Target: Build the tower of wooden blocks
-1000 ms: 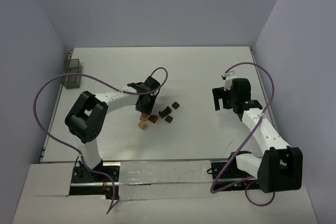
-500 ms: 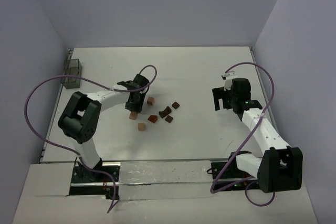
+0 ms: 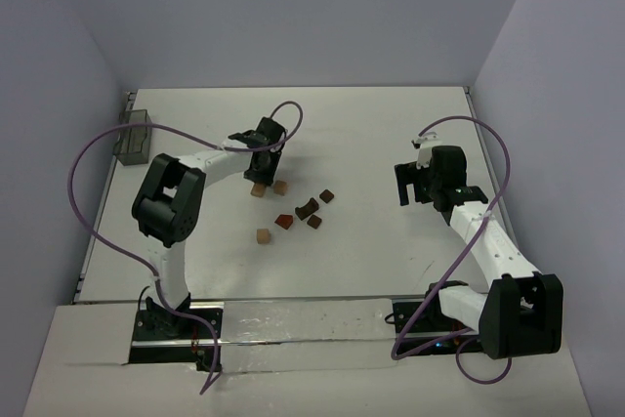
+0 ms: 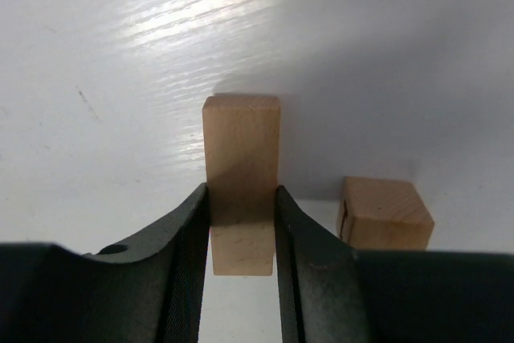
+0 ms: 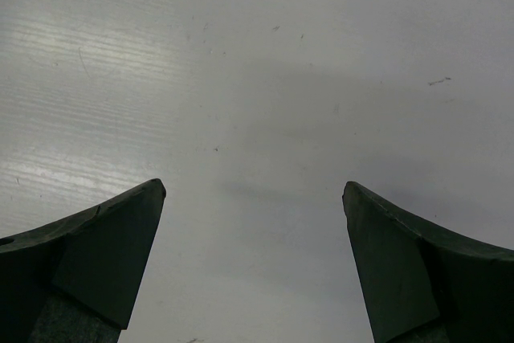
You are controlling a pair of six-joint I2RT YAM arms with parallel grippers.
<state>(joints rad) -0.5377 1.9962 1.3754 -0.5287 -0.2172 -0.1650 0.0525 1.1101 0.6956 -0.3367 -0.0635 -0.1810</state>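
Top external, three tan blocks (image 3: pixel 280 187), four dark blocks (image 3: pixel 307 208), left fingers (image 4: pixel 185 263) clamping one tan, right fingers (image 5: pixel 88 263) spread.

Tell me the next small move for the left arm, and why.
The left pincer is shut on a light tan oblong wooden block; a light tan wooden cube sits just beside it, and nothing is stacked yet. Probably best: lift the block slightly and shift it over that cube.
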